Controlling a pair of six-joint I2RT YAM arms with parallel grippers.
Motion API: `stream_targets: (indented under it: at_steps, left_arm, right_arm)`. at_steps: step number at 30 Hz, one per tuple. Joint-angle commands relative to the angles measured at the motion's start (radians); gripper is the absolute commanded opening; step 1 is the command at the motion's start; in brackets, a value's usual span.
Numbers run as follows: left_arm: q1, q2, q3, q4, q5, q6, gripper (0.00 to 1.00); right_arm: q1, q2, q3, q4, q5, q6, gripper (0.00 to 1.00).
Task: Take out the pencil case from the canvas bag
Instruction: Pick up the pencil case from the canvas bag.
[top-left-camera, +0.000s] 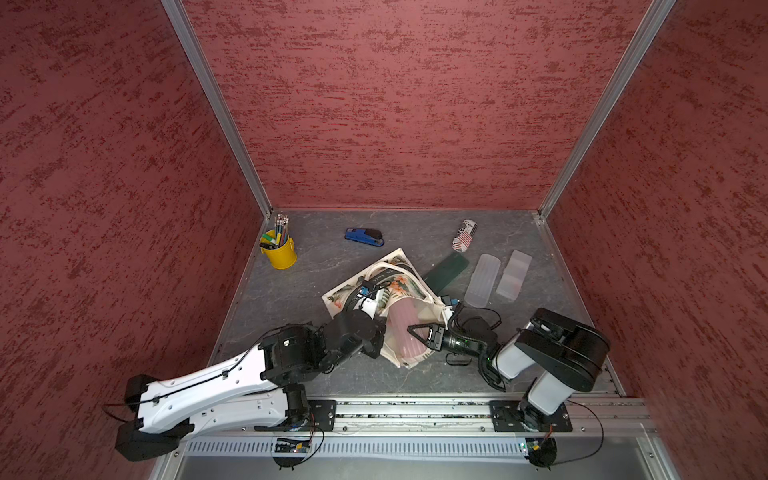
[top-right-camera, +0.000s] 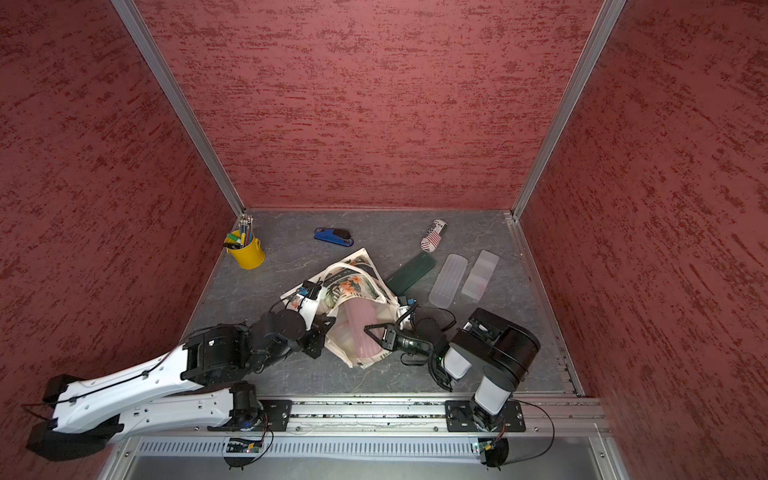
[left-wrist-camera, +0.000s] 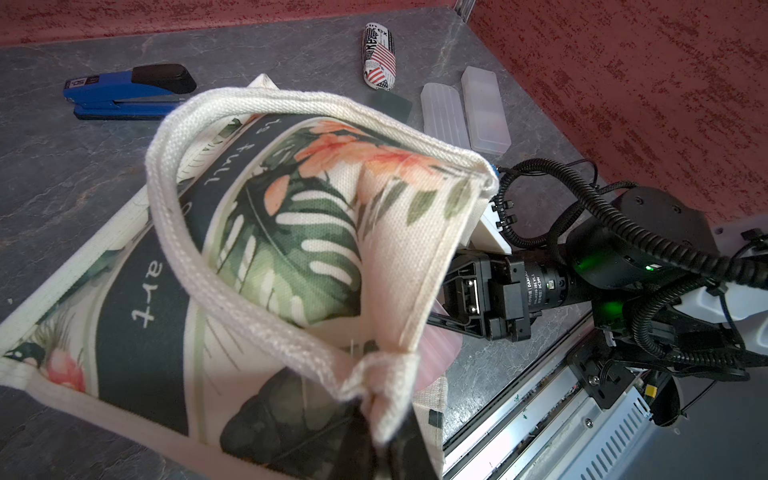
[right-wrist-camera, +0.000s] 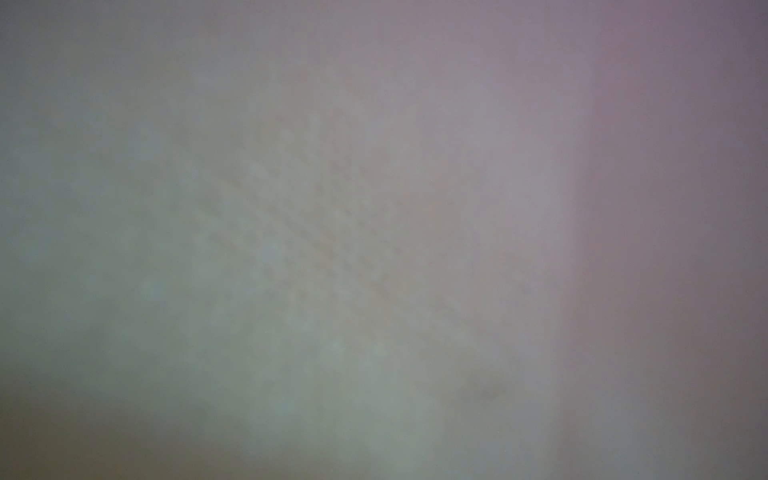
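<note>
Grey tabletop (top-left-camera: 291, 299): pencil case (top-left-camera: 401, 318) not yet out of canvas bag (top-left-camera: 395, 286).
Left gripper (top-right-camera: 328, 322) clamps the bag's rim; pink case lies inside, directly beneath right gripper (top-left-camera: 413, 330), whose hold cannot be told. Lift-out remains.

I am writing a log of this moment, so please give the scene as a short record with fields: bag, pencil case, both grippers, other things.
canvas bag: lying down, mouth facing the right gripper
pencil case: pink, translucent, partly inside the bag mouth
left gripper: shut on the bag rim by a handle
right gripper: reaching into the mouth at the pencil case; grip unclear
other things: yellow bucket of pens, blue stapler, printed pouch, dark green case, two clear cases
right wrist view: blurred
</note>
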Motion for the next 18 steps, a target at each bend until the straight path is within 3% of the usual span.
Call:
stream_targets:
  at_steps: [1,7,11,14,18]
  left_arm:
    - [-0.002,0.012,0.015,0.124,-0.012,0.013,0.00]
    - [0.022,0.060,0.059,0.156,-0.045,0.068,0.00]
    - [0.084,0.100,0.093,0.186,-0.041,0.105,0.00]
    - [0.152,0.130,0.119,0.192,-0.021,0.114,0.00]
    - [0.228,0.159,0.142,0.206,0.005,0.120,0.00]
  right_arm:
    - [0.006,-0.092,-0.003,-0.014,-0.007,-0.004,0.17]
    - [0.006,-0.412,0.033,-0.396,0.030,-0.092,0.16]
    - [0.004,-0.625,0.086,-0.710,0.111,-0.161,0.16]
    - [0.001,-0.717,0.137,-0.889,0.150,-0.192,0.15]
    - [0.000,-0.772,0.171,-0.988,0.153,-0.193,0.15]
